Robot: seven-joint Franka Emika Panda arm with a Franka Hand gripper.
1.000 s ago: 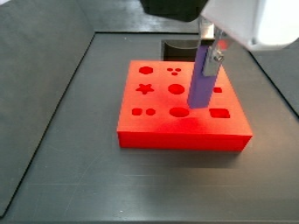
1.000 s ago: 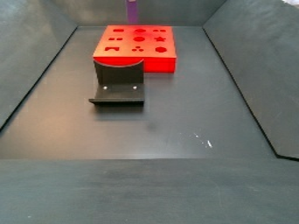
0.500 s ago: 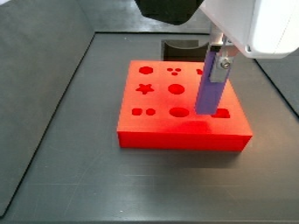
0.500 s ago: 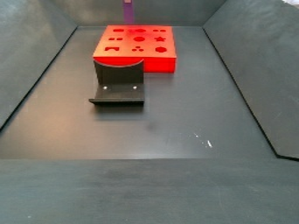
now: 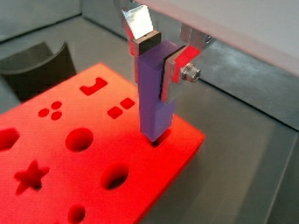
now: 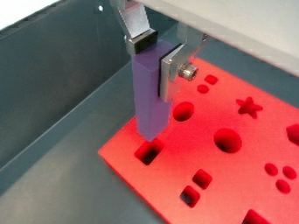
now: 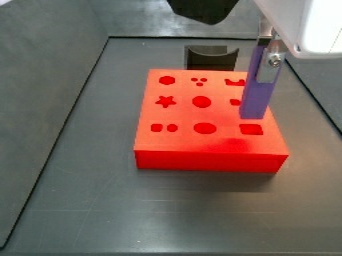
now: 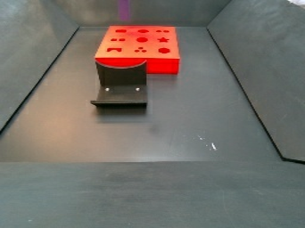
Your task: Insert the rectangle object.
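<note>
The rectangle object [image 7: 257, 90] hangs upright in the tool [image 7: 266, 52] above the red block [image 7: 201, 140].

gripper [image 5: 159, 54] pointing down, fingers [image 5: 142, 33] clamped closed

Dark grey floor [image 8: 155, 151], low grey walls [image 8: 256, 62] around.

You see the purple rectangle object [image 6: 149, 92] upright in the tool [image 6: 158, 54], its lower end just above a rectangular hole in the red block [image 6: 233, 162].
</note>
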